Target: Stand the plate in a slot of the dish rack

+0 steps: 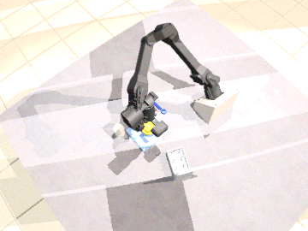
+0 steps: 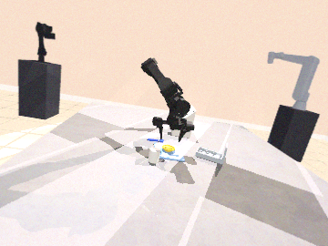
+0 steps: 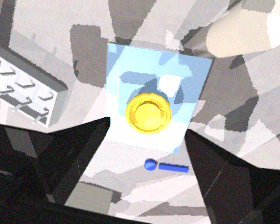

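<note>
The yellow round plate (image 1: pixel 148 128) (image 2: pixel 168 148) (image 3: pixel 148 114) lies flat on a light blue square mat (image 1: pixel 145 147) (image 2: pixel 179 158) (image 3: pixel 120 56). My gripper (image 2: pixel 170 140) (image 3: pixel 147 126) is open and empty, pointing down above the plate. In the wrist view the plate shows between and slightly beyond the two fingertips; in the top view the gripper partly covers the plate and mat. The grey dish rack (image 1: pixel 178 161) (image 2: pixel 210 154) (image 3: pixel 58 107) has rows of short rails and stands to one side of the mat, apart from it, with nothing in its slots.
A pale cup (image 1: pixel 119 130) (image 2: pixel 153 156) (image 3: pixel 240 31) stands close beside the mat, on the side away from the rack. A blue spoon (image 1: pixel 163 111) (image 2: pixel 155 140) (image 3: pixel 173 168) lies on the table near the mat. The arm's pale base block (image 1: pixel 222 108) stands behind.
</note>
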`<state>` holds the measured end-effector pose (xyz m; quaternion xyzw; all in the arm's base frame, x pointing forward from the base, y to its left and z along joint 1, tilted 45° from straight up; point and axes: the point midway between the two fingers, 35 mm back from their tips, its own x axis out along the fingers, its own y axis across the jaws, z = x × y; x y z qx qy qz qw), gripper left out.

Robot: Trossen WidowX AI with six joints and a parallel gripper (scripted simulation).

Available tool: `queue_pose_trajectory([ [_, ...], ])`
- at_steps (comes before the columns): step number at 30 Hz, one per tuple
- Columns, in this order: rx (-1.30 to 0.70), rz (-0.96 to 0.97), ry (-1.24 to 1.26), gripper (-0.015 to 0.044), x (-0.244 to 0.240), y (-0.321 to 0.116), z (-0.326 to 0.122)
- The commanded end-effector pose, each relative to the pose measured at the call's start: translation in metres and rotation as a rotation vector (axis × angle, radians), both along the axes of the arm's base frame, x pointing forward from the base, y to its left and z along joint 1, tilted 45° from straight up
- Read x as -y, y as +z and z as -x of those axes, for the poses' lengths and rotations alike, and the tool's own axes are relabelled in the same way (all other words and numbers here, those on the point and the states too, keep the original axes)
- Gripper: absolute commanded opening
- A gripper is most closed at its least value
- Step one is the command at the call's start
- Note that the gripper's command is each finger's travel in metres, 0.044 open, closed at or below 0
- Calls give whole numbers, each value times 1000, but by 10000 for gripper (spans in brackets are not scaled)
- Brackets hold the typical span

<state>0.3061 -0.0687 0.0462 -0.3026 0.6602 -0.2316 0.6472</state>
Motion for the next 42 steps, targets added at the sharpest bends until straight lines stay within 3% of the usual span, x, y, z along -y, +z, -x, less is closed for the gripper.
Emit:
queue_pose_trajectory([
  [1,-2,5,4,400,5,-5,0],
  [28,-2,9,4,400,33,-33,2],
  [30,-2,9,4,350,33,-33,2],
  [38,-2,9,4,350,33,-33,2],
  [42,-2,9,4,323,33,-33,2],
])
